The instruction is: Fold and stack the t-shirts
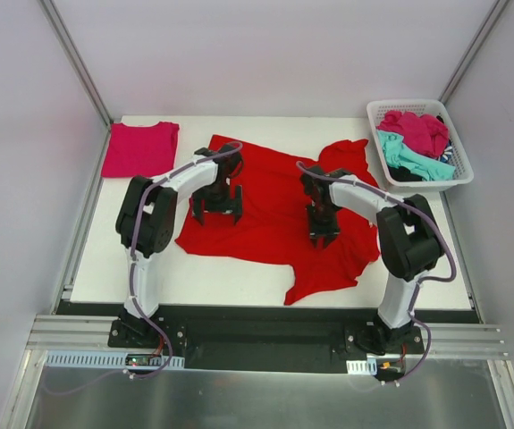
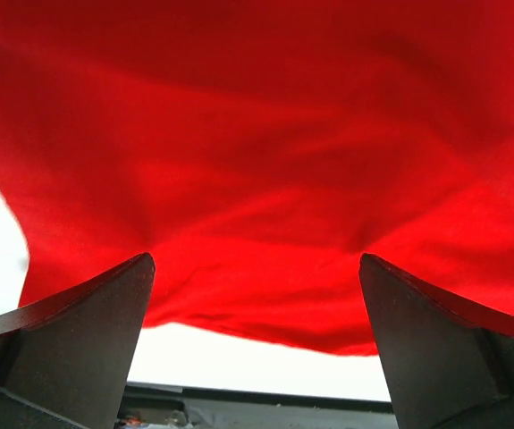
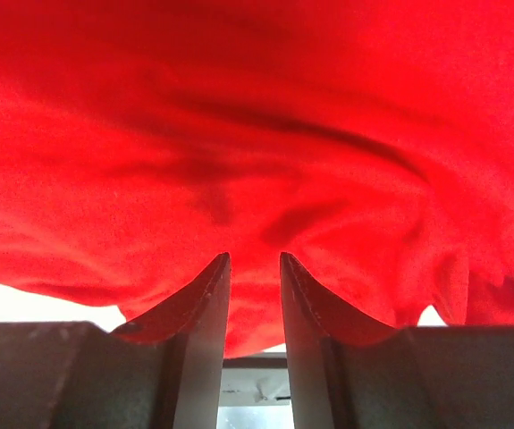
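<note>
A large bright red t-shirt (image 1: 270,192) lies spread and rumpled across the middle of the white table (image 1: 239,284). My left gripper (image 1: 216,214) (image 2: 257,268) hangs wide open just over the shirt's left part, with nothing between its fingers. My right gripper (image 1: 322,238) (image 3: 252,261) points down onto the shirt's right part. Its jaws stand close together with nothing pinched in the narrow gap, and creases run toward them. A folded magenta-pink t-shirt (image 1: 140,149) lies flat at the far left corner.
A white lattice basket (image 1: 417,105) at the far right corner holds crumpled shirts, a magenta one (image 1: 415,130), a teal one (image 1: 410,161) and a dark one (image 1: 451,154). Grey walls close in the table on three sides.
</note>
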You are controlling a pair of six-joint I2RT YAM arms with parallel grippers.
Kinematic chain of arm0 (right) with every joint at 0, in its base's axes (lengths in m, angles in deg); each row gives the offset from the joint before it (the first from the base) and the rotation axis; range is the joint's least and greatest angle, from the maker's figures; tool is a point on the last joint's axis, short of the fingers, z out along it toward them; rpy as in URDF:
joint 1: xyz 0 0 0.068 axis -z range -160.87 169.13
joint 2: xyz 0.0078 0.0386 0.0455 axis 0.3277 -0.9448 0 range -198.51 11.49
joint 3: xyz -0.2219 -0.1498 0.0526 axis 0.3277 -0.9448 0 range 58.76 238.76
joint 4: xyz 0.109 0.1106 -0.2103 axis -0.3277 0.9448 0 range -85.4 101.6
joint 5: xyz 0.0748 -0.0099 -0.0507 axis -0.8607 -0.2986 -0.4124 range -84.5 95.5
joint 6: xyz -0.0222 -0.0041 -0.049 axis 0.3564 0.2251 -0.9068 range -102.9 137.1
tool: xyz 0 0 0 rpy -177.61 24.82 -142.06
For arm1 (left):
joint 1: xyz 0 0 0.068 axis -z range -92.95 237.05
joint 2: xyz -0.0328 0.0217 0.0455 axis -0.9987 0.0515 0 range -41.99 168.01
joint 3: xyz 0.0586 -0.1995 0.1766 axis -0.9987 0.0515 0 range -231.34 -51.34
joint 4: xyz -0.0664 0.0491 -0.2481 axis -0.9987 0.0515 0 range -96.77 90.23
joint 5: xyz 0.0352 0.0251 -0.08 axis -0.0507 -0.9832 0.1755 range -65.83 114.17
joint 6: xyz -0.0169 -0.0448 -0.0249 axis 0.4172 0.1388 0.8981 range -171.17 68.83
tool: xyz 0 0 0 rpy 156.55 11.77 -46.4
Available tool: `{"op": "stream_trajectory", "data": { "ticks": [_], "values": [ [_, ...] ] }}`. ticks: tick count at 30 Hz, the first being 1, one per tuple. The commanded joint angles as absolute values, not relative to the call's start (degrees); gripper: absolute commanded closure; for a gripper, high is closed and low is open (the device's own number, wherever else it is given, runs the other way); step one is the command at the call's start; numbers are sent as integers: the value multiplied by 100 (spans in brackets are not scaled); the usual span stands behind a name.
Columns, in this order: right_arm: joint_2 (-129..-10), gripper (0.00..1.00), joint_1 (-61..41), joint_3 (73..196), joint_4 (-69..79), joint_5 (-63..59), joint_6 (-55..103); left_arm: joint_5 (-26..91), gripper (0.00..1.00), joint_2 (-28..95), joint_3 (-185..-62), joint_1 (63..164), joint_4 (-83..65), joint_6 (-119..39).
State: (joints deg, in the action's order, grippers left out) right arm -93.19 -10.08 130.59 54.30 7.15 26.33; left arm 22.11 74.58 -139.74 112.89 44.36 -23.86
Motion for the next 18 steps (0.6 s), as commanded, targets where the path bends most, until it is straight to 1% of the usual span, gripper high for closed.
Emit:
{"op": "stream_trajectory", "data": {
  "ticks": [1, 7, 8, 15, 18],
  "values": [
    [-9731, 68, -900, 13556, 5374, 656, 2703, 2127, 1, 7876, -14397, 11298, 4394, -2252],
    [-10074, 68, -557, 13908, 5365, 603, 2624, 2198, 1, 8351, -15188, 11201, 4455, -2304],
    [-10092, 68, -496, 14022, 5365, 411, 2580, 2206, 1, 8499, -15302, 11131, 4464, -2313],
    [-10469, 68, 31, 14664, 5558, 330, 2369, 2277, 1, 9274, -16796, 10823, 5043, -2454],
    [-10540, 68, 102, 14892, 5698, 304, 2281, 2259, 1, 9319, -17017, 10727, 5158, -2471]
  ]
}}
